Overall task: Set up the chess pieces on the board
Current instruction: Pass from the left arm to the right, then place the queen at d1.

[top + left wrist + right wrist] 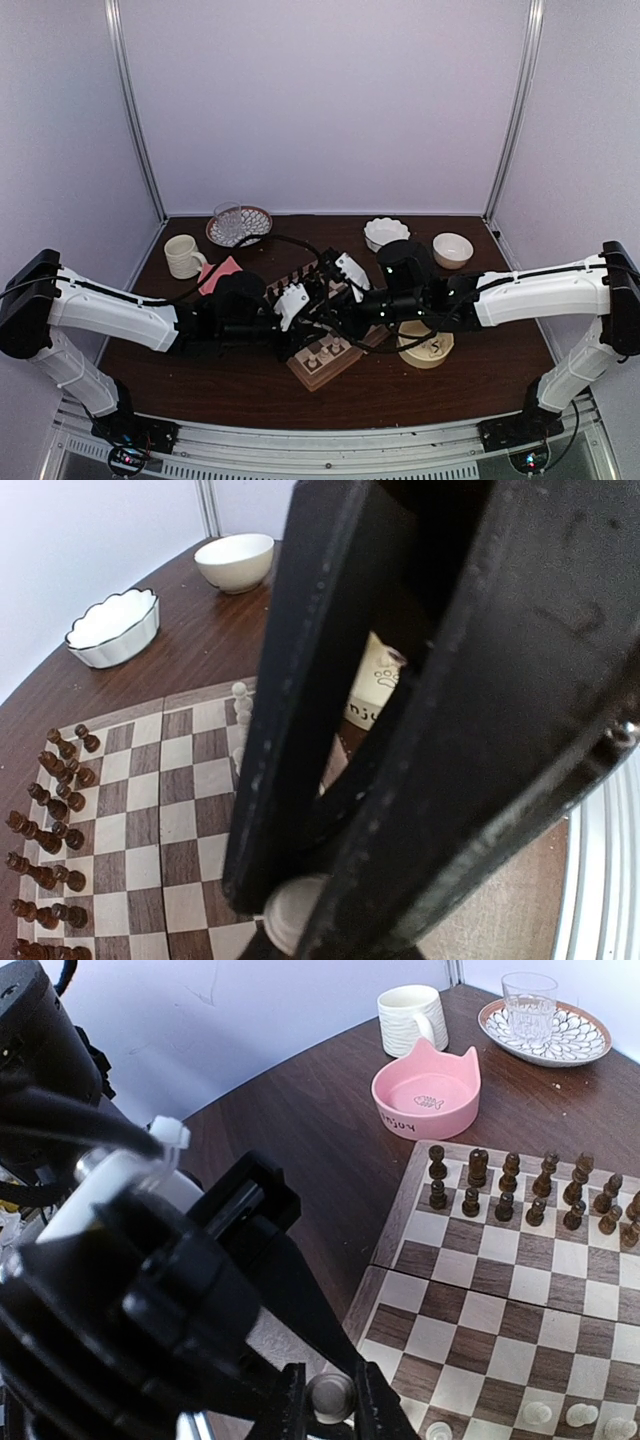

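Dark wooden worktop (pixel 480 385) beneath both arms; on it, under and ahead of the two hands, the checkered board (pixel 500 1300) with its pale rim.

Over the near part of that board, left hand (pixel 300 922) and right hand (pixel 333 1408) with tips brought close together. Left hand almost fully closed, dark fingers (pixel 270 780) opening around a cream-white piece (pixel 290 910) held at their ends. Right hand pinched tight, one fingertip on each side of a small cream-white piece close by the board's rim; seemingly the same one, though cannot tell for sure.

Far beyond the right hand, a patterned plate (pixel 575 1045) carrying a glass (pixel 528 1005); beside it a ribbed mug (pixel 412 1018); nearer the hand, a pink bowl (pixel 428 1090) with cat ears, just off the board's far corner.

Beyond the left hand, a fluted white bowl (pixel 115 630) and a round cream bowl (pixel 235 560); close behind its fingers, a printed cream dish (pixel 372 695) beside the board.

Along the board edge farthest from the right hand, dark pieces (pixel 505 1200) upright in two rows.

Just right of the right hand's tips, a few cream-white pieces (pixel 538 1412) standing on squares; one more upright just past the left fingers.
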{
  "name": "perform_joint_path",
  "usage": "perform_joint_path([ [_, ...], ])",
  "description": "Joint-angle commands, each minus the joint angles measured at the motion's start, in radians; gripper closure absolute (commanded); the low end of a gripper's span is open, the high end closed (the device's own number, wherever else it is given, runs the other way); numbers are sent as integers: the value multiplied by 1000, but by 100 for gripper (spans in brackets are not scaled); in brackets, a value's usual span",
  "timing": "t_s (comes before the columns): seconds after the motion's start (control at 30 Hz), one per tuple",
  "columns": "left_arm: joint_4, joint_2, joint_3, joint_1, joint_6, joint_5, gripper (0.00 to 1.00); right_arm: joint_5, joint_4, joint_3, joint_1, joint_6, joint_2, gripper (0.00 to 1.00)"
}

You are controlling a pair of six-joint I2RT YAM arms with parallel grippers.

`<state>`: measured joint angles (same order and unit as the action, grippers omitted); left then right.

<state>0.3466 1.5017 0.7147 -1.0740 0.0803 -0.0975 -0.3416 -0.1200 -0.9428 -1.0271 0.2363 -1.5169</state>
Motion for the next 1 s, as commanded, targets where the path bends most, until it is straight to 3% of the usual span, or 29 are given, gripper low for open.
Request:
perform_joint_path([
  [0.0,30,-12,24,-7,21,59,59,52,-10,3,-2,-11,29,88],
  [0.1,73,-42,-10,-7,42,115,43,99,-17,24,-2,-14,57,91],
  [0.23,109,-79,-50,-5,64,173,30,160,-28,53,-2,-18,88,94],
  [0.63,114,-204,-119,-5,67,385,28,251,-31,143,-1,-61,147,95],
  [0.97,124,-199,-128,-6,50,425,29,280,-95,220,-1,-54,109,95],
])
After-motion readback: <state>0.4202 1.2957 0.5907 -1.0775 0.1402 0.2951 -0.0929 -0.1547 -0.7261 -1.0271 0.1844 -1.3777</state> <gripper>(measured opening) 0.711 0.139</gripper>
